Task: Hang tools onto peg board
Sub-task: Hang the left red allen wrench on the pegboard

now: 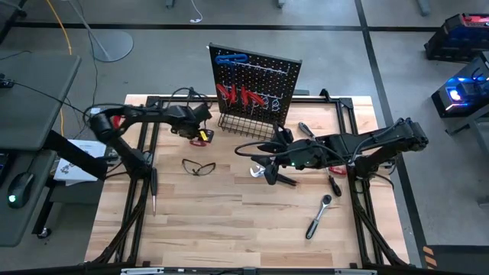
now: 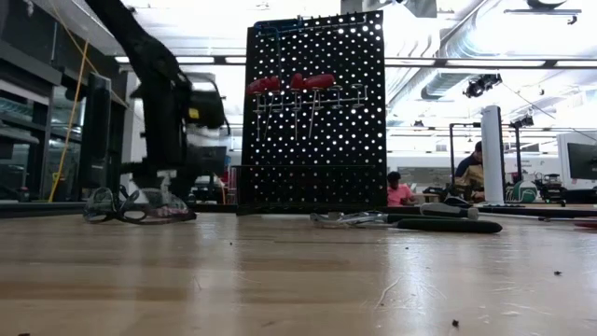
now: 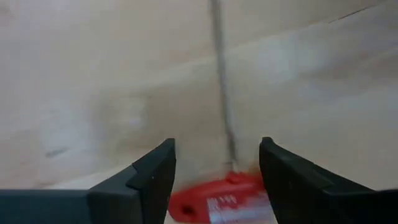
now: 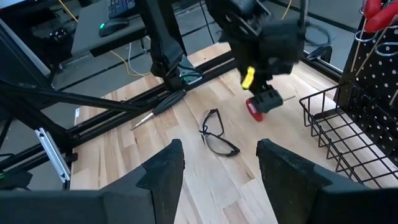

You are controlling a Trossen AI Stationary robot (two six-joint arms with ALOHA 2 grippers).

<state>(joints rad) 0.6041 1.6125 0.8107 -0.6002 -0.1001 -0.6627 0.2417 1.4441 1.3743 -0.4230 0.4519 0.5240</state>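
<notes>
Wooden plank table point(image 1: 229, 214) under me, grey shop floor all around, and the black perforated peg board point(image 1: 256, 84) standing at the far edge with four red-handled screwdrivers point(image 1: 238, 95) and a blue-handled T-key point(image 1: 229, 58) already hung on it, wire basket point(image 1: 246, 124) along its bottom.

My left claw point(image 3: 216, 163) sits over the table just left of the basket, fingers point(image 3: 152, 171) spread apart. Right between them is another red-handled screwdriver point(image 3: 224, 199): handle close in at the claw, thin steel shaft running straight away from me along the boards. Can't tell if the fingers touch the handle.

My right claw point(image 4: 219, 163) hovers near the middle of the table, fingers apart and nothing between them. Clear safety glasses point(image 1: 199, 166) lie just in front of my left claw. Silver pliers with black handles point(image 1: 269, 174) lie just under my right arm, chrome ratchet point(image 1: 318, 216) closer to the front edge, lying diagonally.
</notes>
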